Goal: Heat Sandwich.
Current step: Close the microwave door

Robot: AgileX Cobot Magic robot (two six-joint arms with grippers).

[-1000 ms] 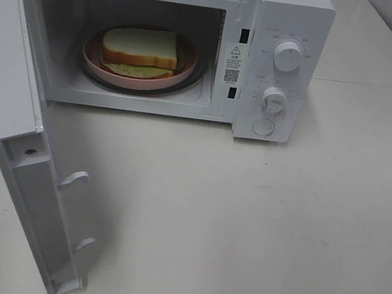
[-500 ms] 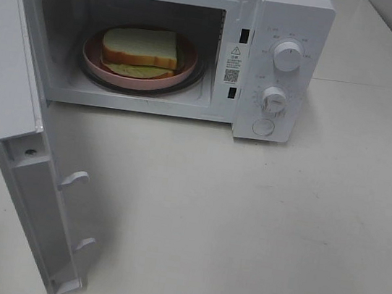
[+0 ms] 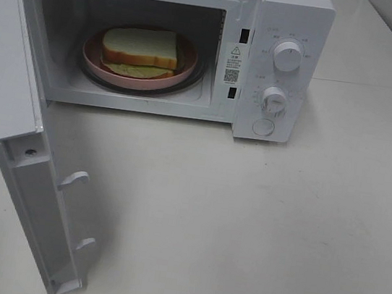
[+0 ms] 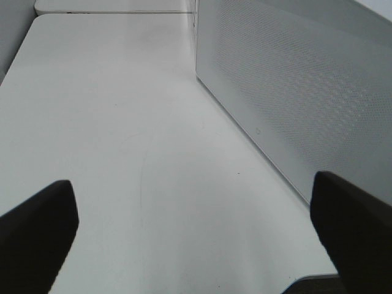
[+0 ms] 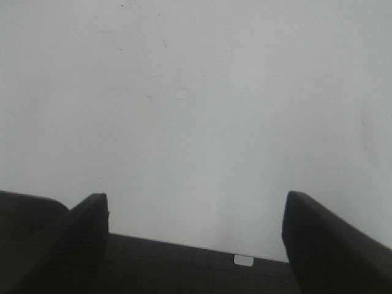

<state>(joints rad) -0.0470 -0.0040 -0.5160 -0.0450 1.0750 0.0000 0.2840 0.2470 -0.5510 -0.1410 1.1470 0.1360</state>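
The sandwich [image 3: 140,48], white bread with tan crust and pale yellow-green filling, lies on a round pink plate [image 3: 93,59] inside the white microwave [image 3: 291,14]. The microwave door [image 3: 16,129] is swung wide open toward the front left. Neither arm shows in the exterior high view. In the left wrist view my left gripper [image 4: 196,236] is open, empty, over bare table beside the door's perforated outer face [image 4: 294,92]. My right gripper [image 5: 196,236] is open and empty over bare white table.
Two round knobs [image 3: 287,56] and a round button [image 3: 263,127] sit on the microwave's right panel. The white table [image 3: 257,229] stretches in front and to the right. A table seam runs behind the oven on the right.
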